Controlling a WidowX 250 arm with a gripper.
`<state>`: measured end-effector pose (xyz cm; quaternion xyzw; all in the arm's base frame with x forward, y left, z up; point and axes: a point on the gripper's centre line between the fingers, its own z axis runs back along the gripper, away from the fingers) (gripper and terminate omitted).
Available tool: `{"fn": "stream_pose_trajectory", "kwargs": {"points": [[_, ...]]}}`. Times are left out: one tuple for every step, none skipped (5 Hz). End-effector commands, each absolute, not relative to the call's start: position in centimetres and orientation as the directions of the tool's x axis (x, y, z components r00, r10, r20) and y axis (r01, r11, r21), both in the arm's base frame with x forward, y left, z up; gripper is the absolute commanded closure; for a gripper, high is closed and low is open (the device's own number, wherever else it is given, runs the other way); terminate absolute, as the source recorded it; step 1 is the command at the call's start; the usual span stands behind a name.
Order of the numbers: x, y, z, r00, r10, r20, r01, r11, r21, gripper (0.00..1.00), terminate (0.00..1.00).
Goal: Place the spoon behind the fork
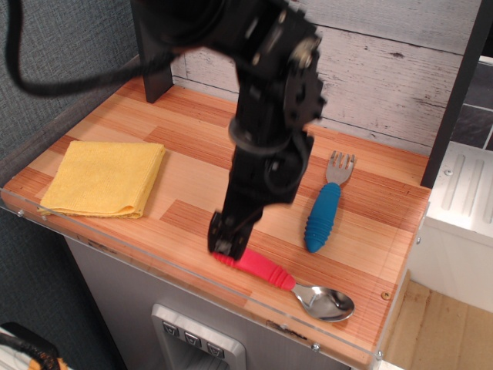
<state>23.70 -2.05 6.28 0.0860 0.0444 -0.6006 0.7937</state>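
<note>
The spoon (262, 270) has a red ribbed handle and a silver bowl. It lies flat near the table's front edge with the bowl pointing right. The fork (322, 217) has a blue ribbed handle and lies to the right and further back, its tines pointing toward the back wall. My gripper (228, 236) points down over the left end of the spoon's handle, touching it or just above it. The gripper is blurred and its fingers look close together. I cannot tell how the jaws stand or whether they hold the handle.
A folded yellow cloth (104, 179) lies at the left of the wooden table (200, 166). A clear plastic lip (185, 270) runs along the front edge. A white plank wall stands behind, with dark posts at the back left and the right.
</note>
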Motion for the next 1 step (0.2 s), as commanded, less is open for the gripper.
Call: {"fn": "stream_pose_trajectory", "kwargs": {"points": [[23.2, -0.13, 9.62, 0.566, -0.817, -0.113, 0.823, 0.551, 0.138, 0.0, 1.0]]}}
